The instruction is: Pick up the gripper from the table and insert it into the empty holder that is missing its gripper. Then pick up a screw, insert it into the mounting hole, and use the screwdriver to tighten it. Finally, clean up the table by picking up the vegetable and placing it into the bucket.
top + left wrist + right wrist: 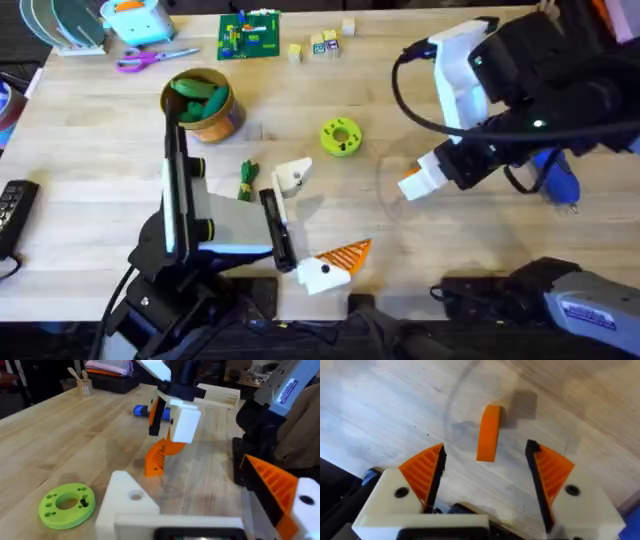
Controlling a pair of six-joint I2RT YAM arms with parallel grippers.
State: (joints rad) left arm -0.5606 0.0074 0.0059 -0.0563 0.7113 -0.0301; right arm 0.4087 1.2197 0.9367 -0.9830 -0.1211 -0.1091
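The right claw (487, 480) hangs wide open, holding nothing, its pads either side of the loose orange gripper (489, 433) lying on the counter (450, 245), likely lined up for a pinch. At nine o'clock overhead, the left claw (315, 225) is spread open too, its bare white holder (293, 177) offered for the tip. The screwdriver (556, 180) lies at three o'clock; vegetable (247, 181) and bucket (208, 108) toward ten
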